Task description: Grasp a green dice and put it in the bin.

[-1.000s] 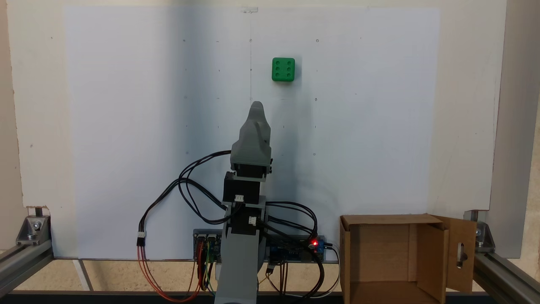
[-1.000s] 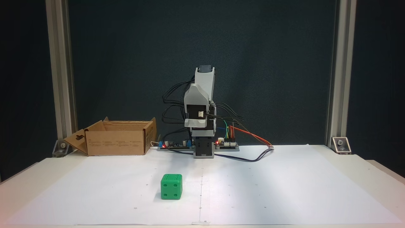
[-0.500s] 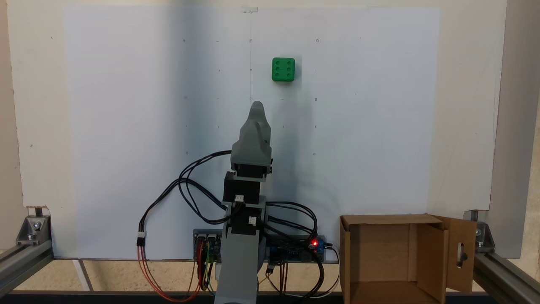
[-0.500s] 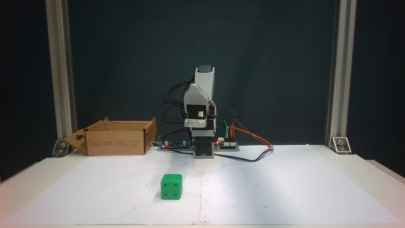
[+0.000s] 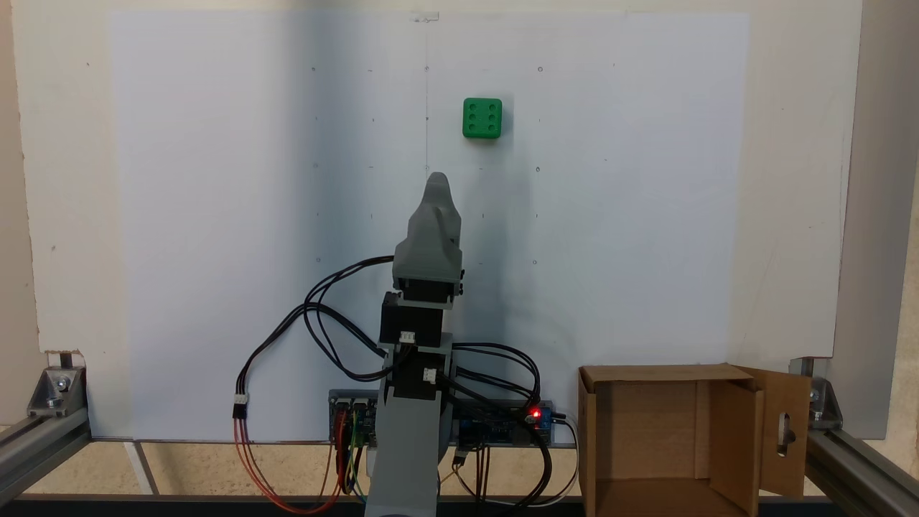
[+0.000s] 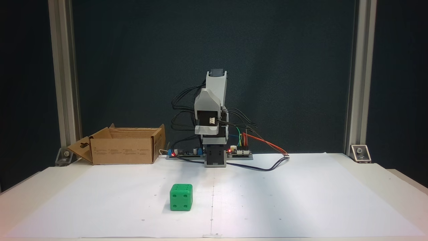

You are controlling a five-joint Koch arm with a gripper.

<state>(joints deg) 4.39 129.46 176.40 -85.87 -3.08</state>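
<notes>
Green plastic marks the one small thing on the white paper sheet [image 5: 215, 215] that covers the desk [image 6: 394, 187]: the green dice [image 5: 482, 118] sits alone toward the far edge of the sheet from the arm's base, a little right of the sheet's centre line in the fixed view from above. In the fixed view from the front, the green dice [image 6: 181, 197] stands near the front edge, slightly left of centre, with a four-pip face toward the camera and six pips on top.

Judging by this, the task has not begun. The arm [image 5: 420, 337] is folded up over its base at the rear edge of the desk, well apart from the dice, and nothing is held. The jaws [image 5: 436, 181] point out over the sheet; they lie one behind the other, so I cannot tell whether they are parted or closed.

The bin [image 5: 671, 438], a brown cardboard box with open flaps, stands at the rear corner of the desk beside the arm's base, and its visible interior looks empty. One flap has an oblong slot. All steps remain: reach, grasp, carry, release.

Small printed text runs along the side of the bin [image 6: 123, 147] in the front view, but it is too small to read. No brand is legible anywhere.
</notes>
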